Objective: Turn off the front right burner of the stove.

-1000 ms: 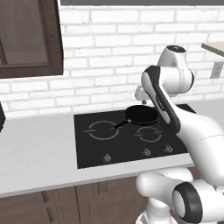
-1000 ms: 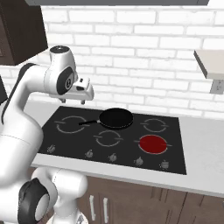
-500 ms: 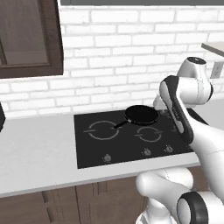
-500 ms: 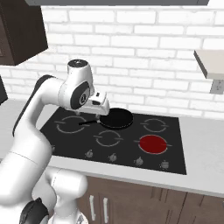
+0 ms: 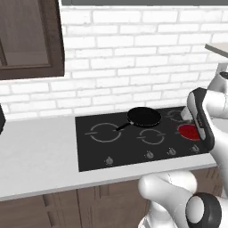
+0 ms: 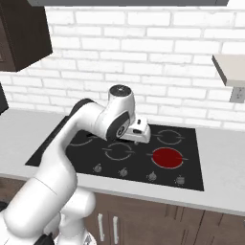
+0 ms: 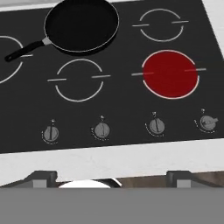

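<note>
The stove (image 7: 122,100) is a glossy black cooktop with grey ring zones. Its front right burner (image 7: 170,73) glows as a solid red disc, which also appears as the burner (image 6: 167,157) and the burner (image 5: 188,131). Along the front edge runs a row of small round knobs; the rightmost knob (image 7: 208,123) has its pointer turned sideways, while the knob (image 7: 156,126) beside it points up. My gripper (image 7: 111,177) hangs open above the cooktop, its fingertips (image 7: 43,176) wide apart with nothing between them. In the right base view the hand (image 6: 139,131) hovers over the middle of the stove.
A black frying pan (image 7: 82,24) sits on a back zone, its handle pointing left in the hand view. A white brick wall (image 5: 133,58) stands behind the stove. The grey counter (image 5: 40,151) extends to both sides. A shelf (image 6: 229,72) juts out at the upper right.
The arm has swung right and down across the stove, bringing the hand from beside the pan's left to over the cooktop's middle. The stove and pan have not moved.
</note>
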### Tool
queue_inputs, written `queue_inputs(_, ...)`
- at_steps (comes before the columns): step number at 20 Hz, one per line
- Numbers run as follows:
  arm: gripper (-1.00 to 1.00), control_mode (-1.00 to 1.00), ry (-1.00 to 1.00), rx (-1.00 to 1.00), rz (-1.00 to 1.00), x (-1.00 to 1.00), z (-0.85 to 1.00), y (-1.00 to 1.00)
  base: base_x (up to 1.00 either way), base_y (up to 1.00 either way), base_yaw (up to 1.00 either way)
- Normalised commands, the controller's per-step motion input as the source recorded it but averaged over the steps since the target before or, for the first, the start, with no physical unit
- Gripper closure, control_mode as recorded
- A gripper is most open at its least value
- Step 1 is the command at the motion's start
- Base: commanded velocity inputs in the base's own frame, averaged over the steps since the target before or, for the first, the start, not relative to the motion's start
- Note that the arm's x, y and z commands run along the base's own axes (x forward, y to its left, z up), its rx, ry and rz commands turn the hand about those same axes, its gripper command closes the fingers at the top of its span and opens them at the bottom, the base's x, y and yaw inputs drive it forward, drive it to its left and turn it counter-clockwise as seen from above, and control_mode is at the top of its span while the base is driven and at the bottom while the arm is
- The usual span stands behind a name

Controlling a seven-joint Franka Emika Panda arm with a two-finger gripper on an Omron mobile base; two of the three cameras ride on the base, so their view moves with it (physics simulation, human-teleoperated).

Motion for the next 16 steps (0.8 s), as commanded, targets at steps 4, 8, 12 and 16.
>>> queue_inputs(4,-1.0,-1.0,0.0,0.0,0.05,0.24,-0.2,-0.98,0.0,0.0,0.0)
queue_inputs(8,-1.0,-1.0,-0.02,0.0,0.08,0.2,-0.28,-0.98,0.0,0.0,0.0)
queue_inputs(12,-1.0,-1.0,0.01,0.01,0.09,0.25,-0.27,-1.0,0.0,0.0,0.0)
queue_inputs(16,-1.0,-1.0,0.01,-0.06,0.22,0.25,-0.4,-0.71,0.0,0.0,0.0)
